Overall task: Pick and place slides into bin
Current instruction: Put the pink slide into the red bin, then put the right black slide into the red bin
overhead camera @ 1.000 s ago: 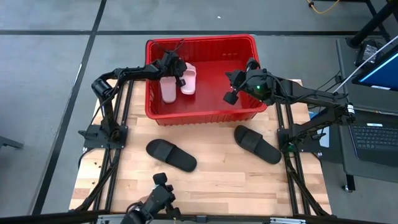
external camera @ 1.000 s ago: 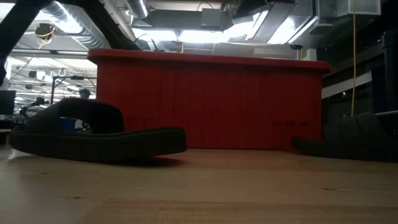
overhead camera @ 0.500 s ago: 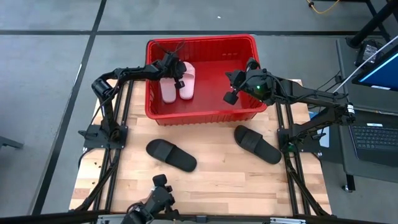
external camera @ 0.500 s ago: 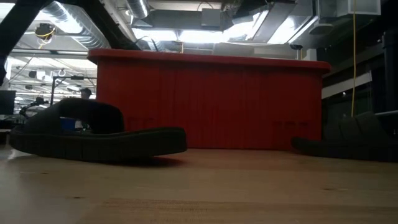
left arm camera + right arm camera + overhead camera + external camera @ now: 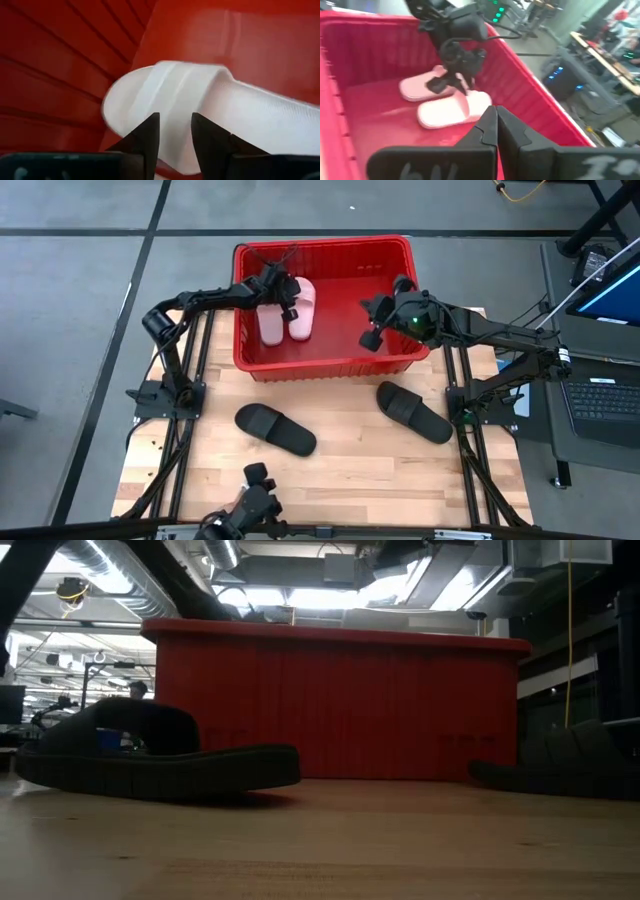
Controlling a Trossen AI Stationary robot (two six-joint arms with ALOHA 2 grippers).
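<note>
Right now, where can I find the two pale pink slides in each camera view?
High view: pale pink slides lie side by side in the bin's left half, under the left gripper.
Low view: not visible; the bin wall hides them.
Left wrist view: one fills the centre.
Right wrist view: both at centre-left.
Shared landmark: the red bin.

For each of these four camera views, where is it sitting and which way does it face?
High view: overhead, facing straight down on the bin, both arms showing.
Low view: table height, facing level at the bin's outer wall and a black slide; part of the left arm shows.
Left wrist view: inside the bin, fingers over a pink slide.
Right wrist view: over the bin, fingers showing, seeing the left gripper.
Both wrist views share that pink slide.
</note>
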